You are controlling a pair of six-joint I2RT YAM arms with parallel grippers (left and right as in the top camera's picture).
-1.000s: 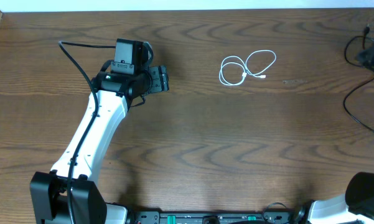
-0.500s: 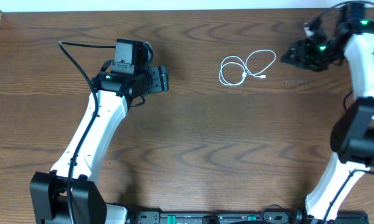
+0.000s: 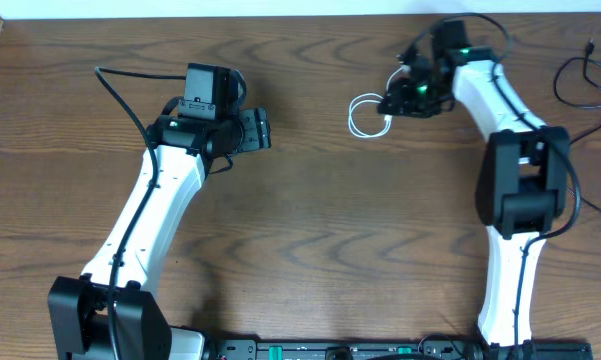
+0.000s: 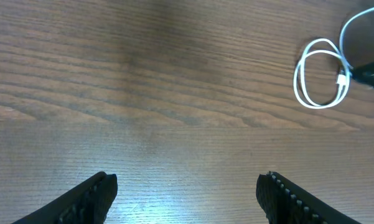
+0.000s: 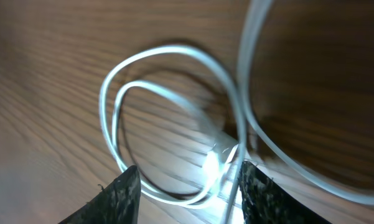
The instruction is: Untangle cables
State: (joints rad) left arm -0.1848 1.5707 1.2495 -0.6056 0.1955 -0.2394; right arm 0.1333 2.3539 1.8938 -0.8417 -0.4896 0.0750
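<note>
— Clearance for the right hand?
— Hovering directly above the white cable, coiled on the worktop; fingers parted, holding nothing, straddling the loops.
— Left hand?
— Sitting well apart to the left, spread wide, empty. Seeing no obstruction. Favouring the right for the pick.

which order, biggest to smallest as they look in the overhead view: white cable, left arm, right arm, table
1. table
2. left arm and right arm, about alike
3. white cable
</note>
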